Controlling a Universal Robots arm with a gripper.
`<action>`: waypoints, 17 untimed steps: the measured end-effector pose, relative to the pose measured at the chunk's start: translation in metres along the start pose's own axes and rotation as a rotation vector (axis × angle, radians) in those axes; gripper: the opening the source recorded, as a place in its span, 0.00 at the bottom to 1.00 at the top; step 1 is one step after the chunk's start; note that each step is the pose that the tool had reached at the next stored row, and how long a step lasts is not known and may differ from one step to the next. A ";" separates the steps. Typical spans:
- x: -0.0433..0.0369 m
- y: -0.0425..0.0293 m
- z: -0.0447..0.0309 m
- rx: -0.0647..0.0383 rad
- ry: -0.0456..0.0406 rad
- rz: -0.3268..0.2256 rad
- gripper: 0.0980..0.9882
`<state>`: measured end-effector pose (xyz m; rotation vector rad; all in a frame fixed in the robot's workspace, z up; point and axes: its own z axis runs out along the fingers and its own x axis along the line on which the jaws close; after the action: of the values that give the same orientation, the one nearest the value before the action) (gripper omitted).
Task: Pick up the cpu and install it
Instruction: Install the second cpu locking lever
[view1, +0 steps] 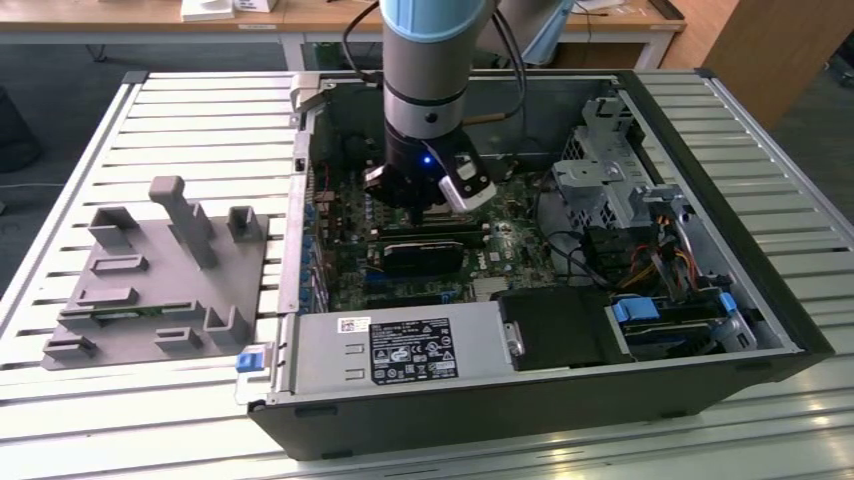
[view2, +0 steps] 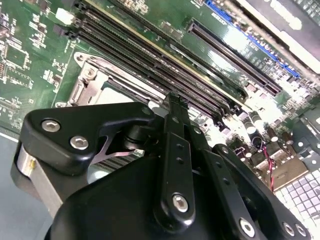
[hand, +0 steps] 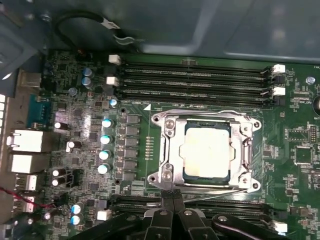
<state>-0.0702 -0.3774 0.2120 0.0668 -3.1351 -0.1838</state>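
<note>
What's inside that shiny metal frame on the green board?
The cpu, a flat square chip with a pale silvery top, lies inside the shiny metal socket frame on the green motherboard. The chip covers whatever is beneath it. The black gripper hangs beside the frame.

An open case (view1: 747, 300) sits on the slatted bench (view1: 200, 110), toward its right edge in the exterior view, motherboard (view1: 514, 245) exposed (cables beside it). A grey tray (view1: 160, 290) with posts lies near the left edge.
</note>
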 end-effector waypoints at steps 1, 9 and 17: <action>0.0007 -0.0005 -0.0001 -0.005 -0.0002 0.000 0.01; 0.0026 -0.0043 0.0026 -0.047 -0.0021 0.000 0.01; 0.0053 -0.0121 0.0017 -0.057 -0.0024 0.000 0.01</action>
<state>-0.0750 -0.3895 0.2089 0.0669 -3.1298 -0.2734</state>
